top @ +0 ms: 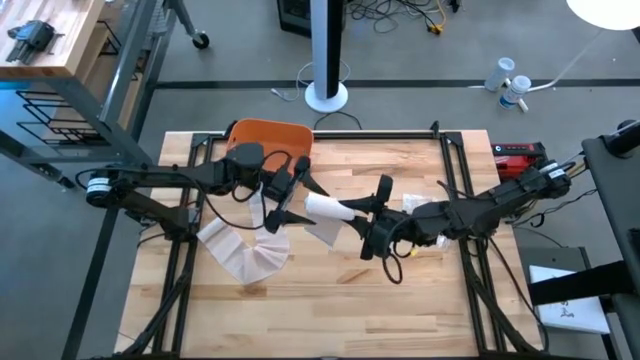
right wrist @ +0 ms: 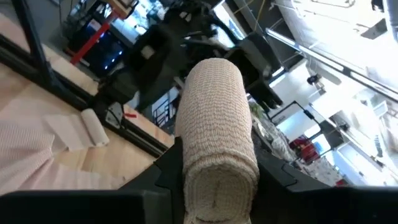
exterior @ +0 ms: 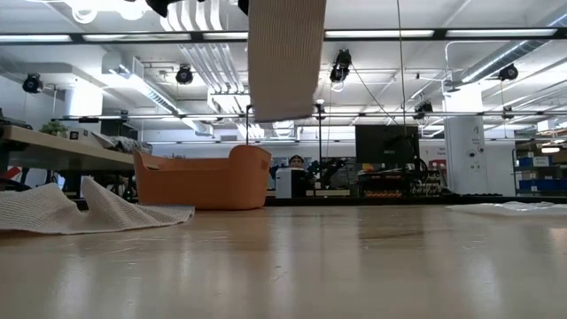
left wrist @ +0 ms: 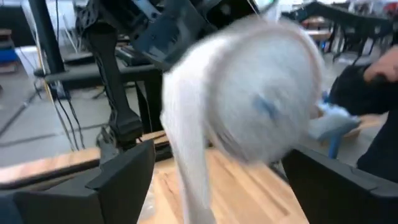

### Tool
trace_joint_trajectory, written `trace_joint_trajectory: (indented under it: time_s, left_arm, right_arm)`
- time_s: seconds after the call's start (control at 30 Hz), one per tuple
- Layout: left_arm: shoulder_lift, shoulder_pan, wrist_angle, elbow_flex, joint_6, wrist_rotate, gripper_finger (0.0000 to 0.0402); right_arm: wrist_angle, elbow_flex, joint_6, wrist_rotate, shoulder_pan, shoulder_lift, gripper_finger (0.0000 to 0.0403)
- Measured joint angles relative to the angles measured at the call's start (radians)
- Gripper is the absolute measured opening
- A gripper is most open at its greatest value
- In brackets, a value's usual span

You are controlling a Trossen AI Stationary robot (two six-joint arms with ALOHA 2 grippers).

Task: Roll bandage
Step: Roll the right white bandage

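The bandage roll (top: 325, 208) is held up off the table (top: 340, 300) near its middle, between the two arms, with its loose tail (top: 262, 228) hanging free, clear of a pleated heap of unrolled bandage (top: 245, 255) on the left part of the table. The right tool (right wrist: 214, 180) is clenched around one end of the roll, which the right wrist view shows seated snugly between its two dark fingers. The left tool (top: 285, 200) sits at the roll's other side where the strip leaves it; its fingers (left wrist: 118, 180) stand wide apart in the left wrist view with the roll blurred between them, so it looks released rather than gripping, though whether it touches the strip I cannot tell. The step in hand looks like winding the slack onto the roll. To do it well, the right tool should keep a firm, centred hold while turning the roll about its own axis, and the left should guide the strip so it feeds flat and square, edge over edge, with light steady tension. Too much pull could tug the roll askew. A second small roll (right wrist: 93, 127) lies on the table, and an orange basket (top: 272, 135) stands at the far edge.
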Motion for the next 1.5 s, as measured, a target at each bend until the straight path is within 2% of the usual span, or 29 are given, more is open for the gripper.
trace_joint_trajectory:
  time_s: [0.13,0.3,0.6,0.77,1.0,1.17,1.4,1.5]
  left_arm:
    - [0.000,-0.011,0.000,0.000,-0.103,-0.001,0.0348]
    - [0.000,-0.020,0.006,0.000,-0.307,0.000,0.0361]
    - [0.003,-0.055,0.009,0.000,-0.446,0.002,0.0366]
    - [0.002,-0.055,0.003,0.000,-0.442,-0.003,0.0363]
    - [0.002,-0.034,0.006,0.000,-0.392,-0.008,0.0379]
    - [0.002,-0.029,0.013,0.000,-0.384,-0.058,0.0389]
    - [0.033,-0.029,0.011,0.047,-0.384,-0.056,0.0383]
    - [0.068,-0.029,-0.033,0.064,-0.397,-0.025,0.0379]
  right_arm:
    - [0.005,0.000,-0.062,0.004,-0.004,0.016,0.0108]
    - [0.008,0.000,-0.117,0.036,-0.007,0.022,0.0114]
    - [-0.016,0.000,-0.270,0.063,-0.010,0.026,0.0110]
    - [-0.023,0.000,-0.347,0.062,-0.009,0.028,0.0112]
    - [-0.025,0.000,-0.348,0.060,0.005,0.028,0.0113]
    - [-0.031,0.000,-0.349,0.059,0.004,0.028,0.0112]
    - [-0.052,0.000,-0.371,0.058,0.002,0.028,0.0111]
    - [-0.051,0.000,-0.413,0.070,0.001,0.028,0.0114]
